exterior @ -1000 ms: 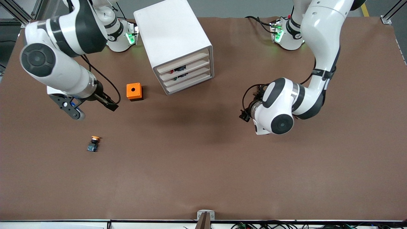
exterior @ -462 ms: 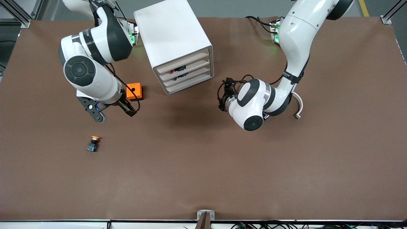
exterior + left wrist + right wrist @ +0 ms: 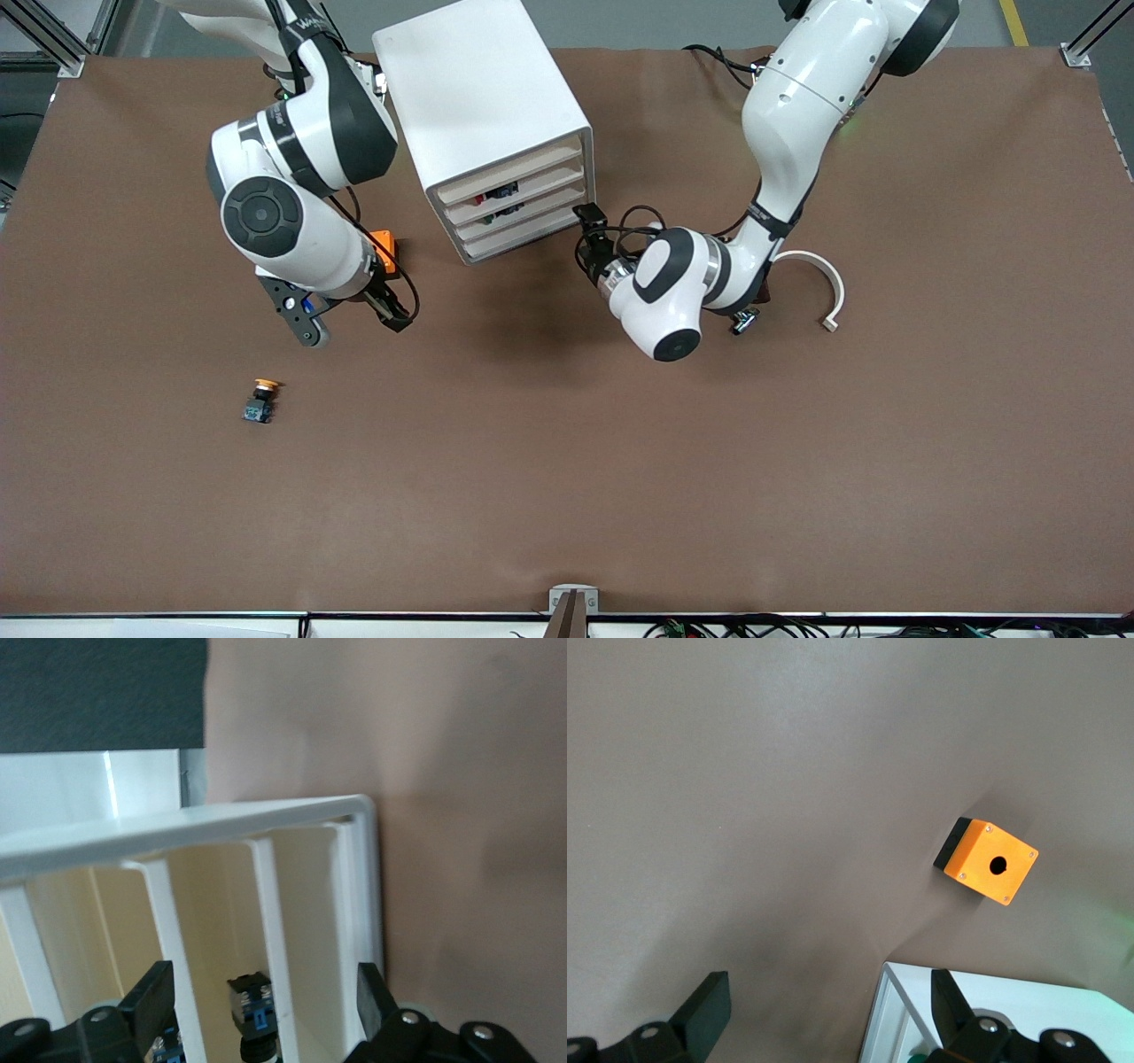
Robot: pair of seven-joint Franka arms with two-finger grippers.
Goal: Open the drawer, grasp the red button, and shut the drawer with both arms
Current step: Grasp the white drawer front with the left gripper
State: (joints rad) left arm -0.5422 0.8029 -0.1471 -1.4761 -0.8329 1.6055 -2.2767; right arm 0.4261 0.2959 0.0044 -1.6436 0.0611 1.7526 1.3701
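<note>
The white cabinet (image 3: 478, 84) stands at the table's back, its four drawers all shut. The second drawer (image 3: 540, 184) has an open front; the red-capped button (image 3: 493, 193) shows through it. My left gripper (image 3: 592, 232) is open, level with the cabinet's front at the corner toward the left arm's end, touching nothing. In the left wrist view its open fingers (image 3: 263, 983) frame the drawer slots, where a black-bodied button (image 3: 252, 1010) lies inside. My right gripper (image 3: 382, 287) is open and empty over the table by the orange cube. It also shows in its wrist view (image 3: 828, 988).
An orange cube with a hole (image 3: 384, 245) sits beside the cabinet, partly hidden by the right arm, and shows in the right wrist view (image 3: 990, 861). A yellow-orange-capped button (image 3: 261, 400) lies nearer the front camera. A white curved piece (image 3: 834, 276) lies toward the left arm's end.
Both arms swung in toward the cabinet. The left gripper moved up to the cabinet's front corner. The right gripper moved a little and came lower, still beside the orange cube.
</note>
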